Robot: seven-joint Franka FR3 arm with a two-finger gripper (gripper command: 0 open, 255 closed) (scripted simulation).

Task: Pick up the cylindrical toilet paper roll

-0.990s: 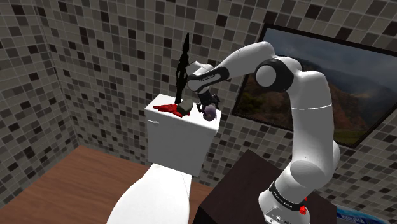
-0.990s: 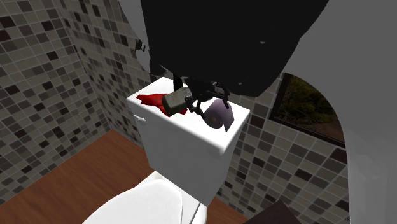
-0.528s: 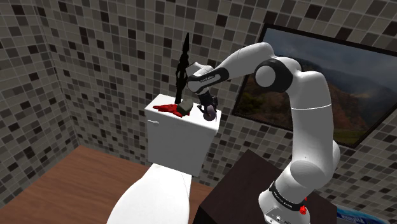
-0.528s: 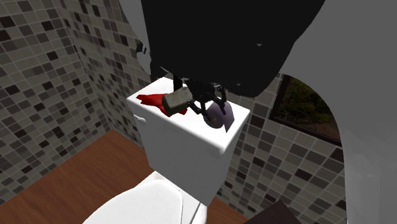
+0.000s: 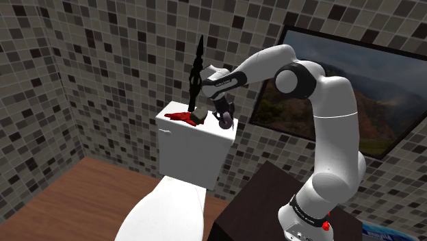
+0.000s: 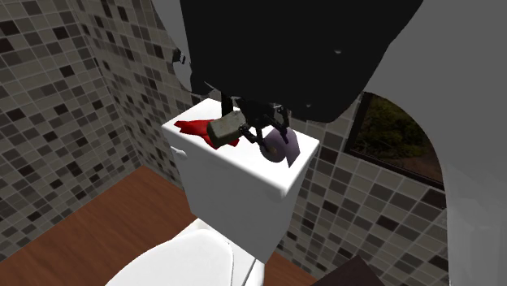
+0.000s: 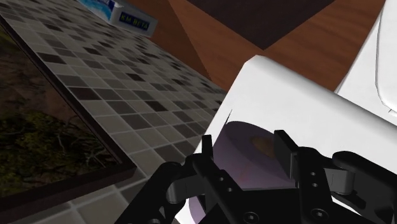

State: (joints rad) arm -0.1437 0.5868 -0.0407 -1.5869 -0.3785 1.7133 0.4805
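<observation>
Arm [image 5: 335, 103] reaches over the tank [image 5: 191, 140], hand [image 7: 244, 140] open astride the toilet paper roll [image 7: 245, 167].

From beside the stand [image 5: 254, 198] the shoulder view looks down at the tank [image 5: 195, 147]; the second exterior view (close under the arm [image 6: 479, 122]) faces it too; the wrist view looks along the claw [image 7: 243, 143].

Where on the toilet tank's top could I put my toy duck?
The bare front strip of the tank lid, between the red thing and the front edge. Farther back it is crowded: grey cylinder, toilet paper roll and the hand.
</observation>
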